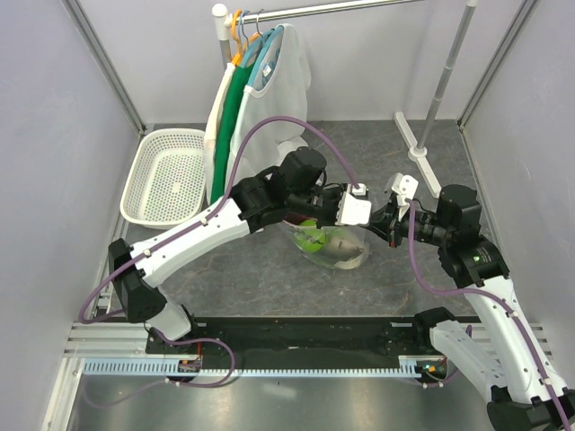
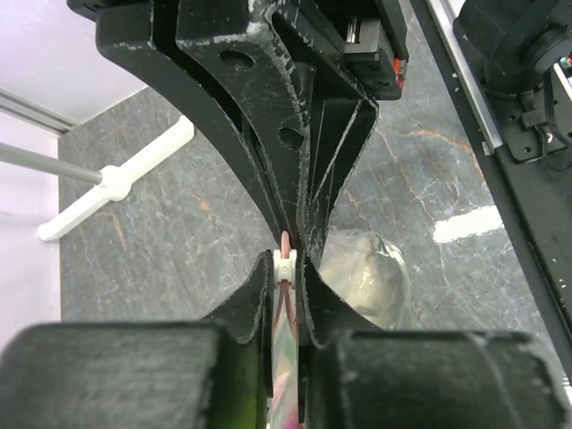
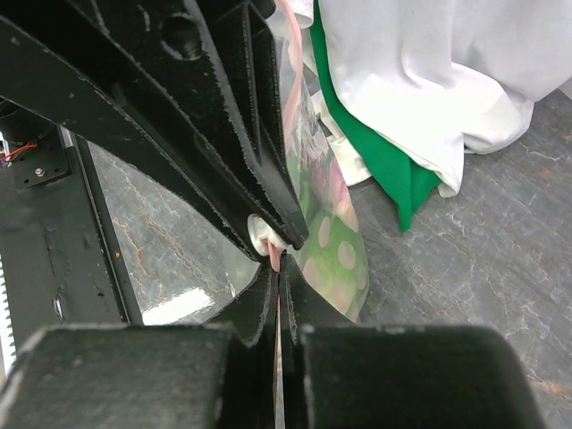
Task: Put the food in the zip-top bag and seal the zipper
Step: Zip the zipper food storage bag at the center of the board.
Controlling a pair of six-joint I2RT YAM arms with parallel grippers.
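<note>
Top view: zip-top bag (image 1: 331,248) hanging at frame centre above dark table (image 1: 252,283), mouth reaching up-right toward both grippers. Green item and pale vegetable (image 1: 345,244) showing through clear plastic.
Left gripper (image 2: 286,288) pressing together on zipper (image 2: 284,241), pinching pink strip right at small white slider (image 2: 286,264).
Right gripper (image 3: 279,308) pressed together, clamping bag's dotted edge in lower centre of its wrist view, fingertips touching left gripper's.
White basket (image 1: 166,175) sitting upper left.
White and green garments (image 1: 243,99) hanging upper centre.
</note>
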